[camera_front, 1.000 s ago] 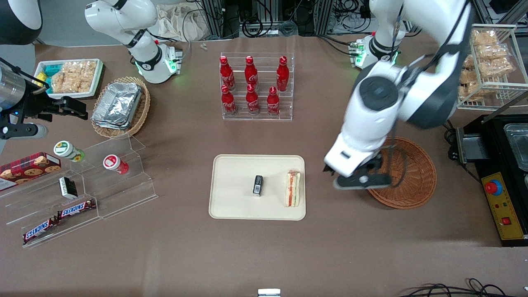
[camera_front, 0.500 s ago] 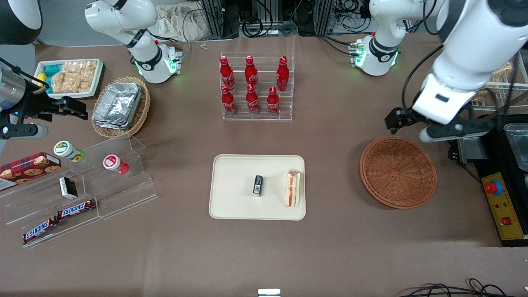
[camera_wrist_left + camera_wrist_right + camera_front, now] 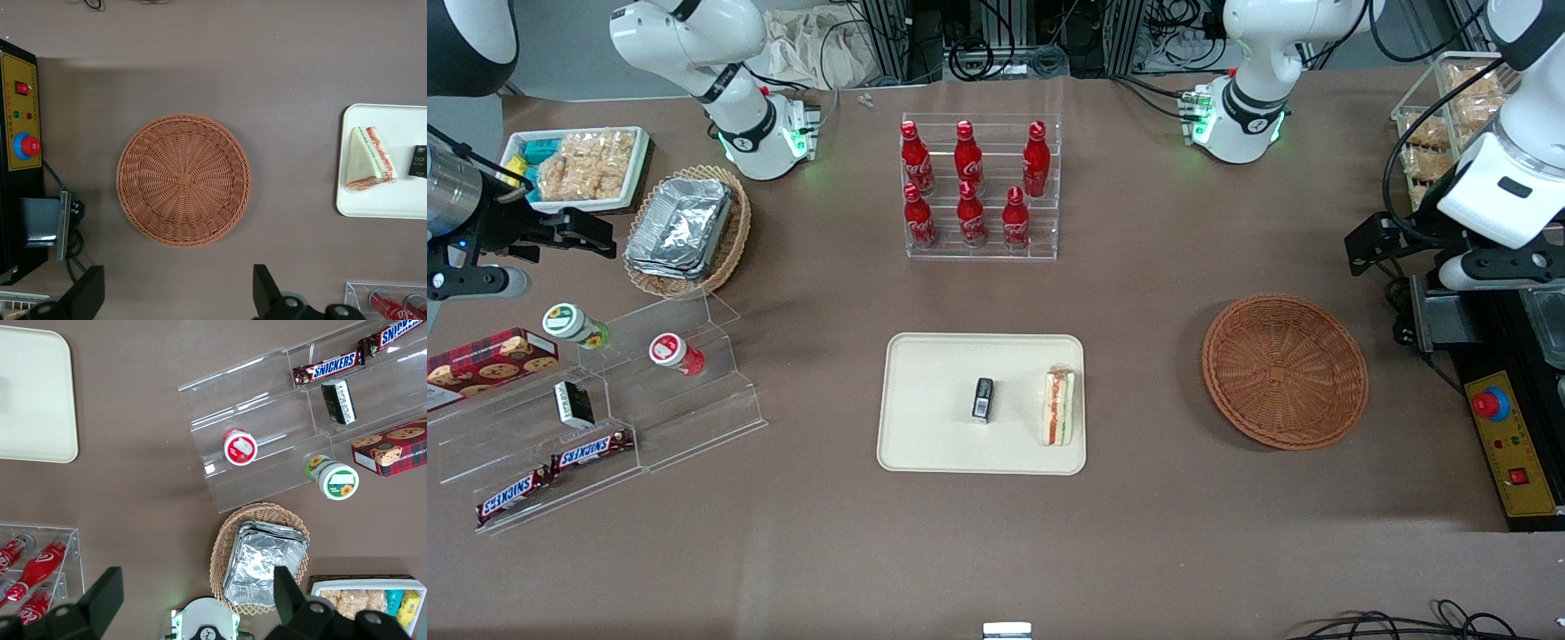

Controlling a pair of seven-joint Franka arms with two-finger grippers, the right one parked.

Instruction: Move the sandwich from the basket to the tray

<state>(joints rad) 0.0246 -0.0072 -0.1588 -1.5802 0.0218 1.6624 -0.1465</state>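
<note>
The sandwich [image 3: 1059, 407] lies on the cream tray [image 3: 934, 444], near the tray's edge that faces the basket. It also shows in the left wrist view [image 3: 365, 159] on the tray [image 3: 393, 203]. The reddish-brown wicker basket [image 3: 1285, 372] is empty, as the left wrist view also shows [image 3: 184, 180]. My left gripper [image 3: 1432, 253] is open and empty. It hangs high, farther from the front camera than the basket, toward the working arm's end of the table. In the left wrist view the gripper [image 3: 177, 297] has its jaws wide apart with only bare table between them.
A small black packet [image 3: 983, 398] lies on the tray beside the sandwich. A black machine with a red button [image 3: 1491, 404] stands beside the basket. A wire rack of bagged snacks [image 3: 1485, 133] and a rack of cola bottles [image 3: 978, 187] stand farther back.
My left gripper has risen from over the basket's rim and swung away toward the working arm's end of the table. The whole basket now shows. The sandwich has not moved.
</note>
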